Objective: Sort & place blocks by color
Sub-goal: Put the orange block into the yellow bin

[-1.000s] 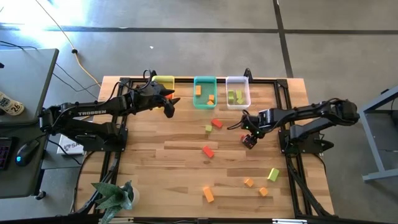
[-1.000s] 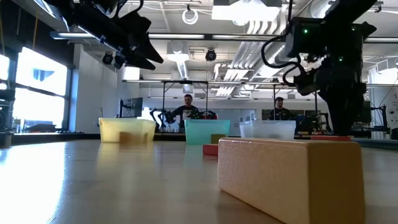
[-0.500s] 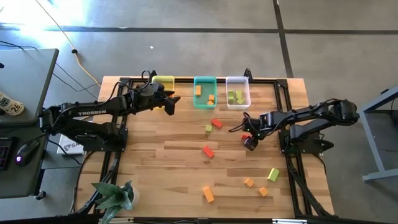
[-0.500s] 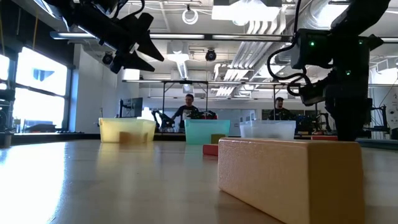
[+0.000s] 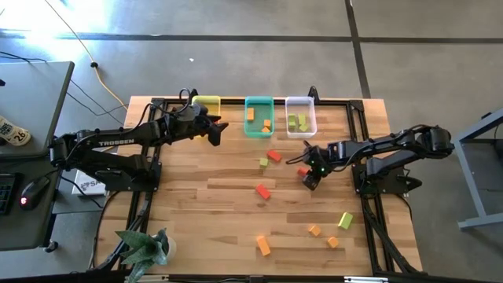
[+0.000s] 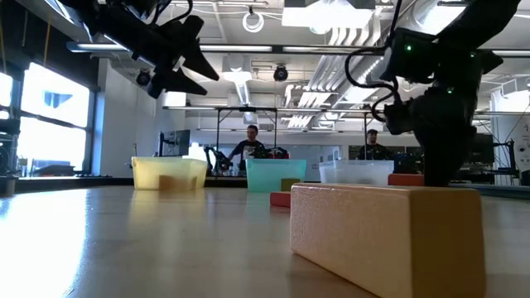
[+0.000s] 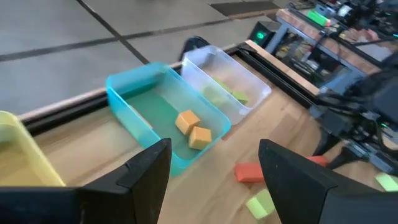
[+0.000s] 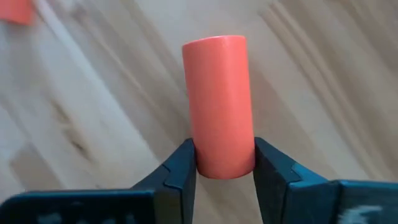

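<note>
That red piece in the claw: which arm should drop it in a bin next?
The right arm, probably. Its claw is already clamped on the red block, while the left claw hangs open and empty near the yellow bin.

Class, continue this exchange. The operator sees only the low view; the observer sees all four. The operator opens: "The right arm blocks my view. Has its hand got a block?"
Observer: Yes. In its wrist view, the right hand is shut on the end of a red block.
Operator: What do the bins hold?
Observer: From above, the teal bin holds orange blocks and the clear bin holds green blocks. I cannot tell what is in the yellow bin.
Operator: Is the left hand free?
Observer: The left hand hangs open and empty beside the yellow bin.
</note>
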You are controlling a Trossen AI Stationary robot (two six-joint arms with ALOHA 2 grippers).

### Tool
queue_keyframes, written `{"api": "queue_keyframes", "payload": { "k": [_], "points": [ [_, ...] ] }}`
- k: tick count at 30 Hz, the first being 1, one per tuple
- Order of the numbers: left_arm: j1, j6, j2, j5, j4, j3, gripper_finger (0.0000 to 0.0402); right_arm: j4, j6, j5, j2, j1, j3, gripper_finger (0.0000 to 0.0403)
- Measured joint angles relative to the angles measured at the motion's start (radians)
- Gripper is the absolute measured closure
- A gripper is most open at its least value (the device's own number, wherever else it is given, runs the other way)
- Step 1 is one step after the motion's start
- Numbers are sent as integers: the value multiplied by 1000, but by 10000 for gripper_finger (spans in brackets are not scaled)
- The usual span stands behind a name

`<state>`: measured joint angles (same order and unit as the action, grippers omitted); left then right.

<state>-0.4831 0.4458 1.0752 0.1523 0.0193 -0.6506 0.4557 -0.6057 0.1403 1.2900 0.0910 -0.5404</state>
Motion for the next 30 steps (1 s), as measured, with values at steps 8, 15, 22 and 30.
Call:
{"api": "queue_keyframes", "payload": {
  "k": [8, 15, 22, 30],
  "points": [
    [0, -1, 0, -252, 0, 0, 172, -213, -96, 75, 0, 0, 0, 306],
    [0, -56, 0, -451, 1, 0, 172, -541, -154, 82, 0, 0, -1, 306],
    [0, -56, 0, -569, 104, 0, 172, -661, -171, -4, 0, 0, -68, 306],
    [0, -194, 0, -596, 273, 0, 172, -629, -39, -109, 0, 23, -232, 306]
  ]
}}
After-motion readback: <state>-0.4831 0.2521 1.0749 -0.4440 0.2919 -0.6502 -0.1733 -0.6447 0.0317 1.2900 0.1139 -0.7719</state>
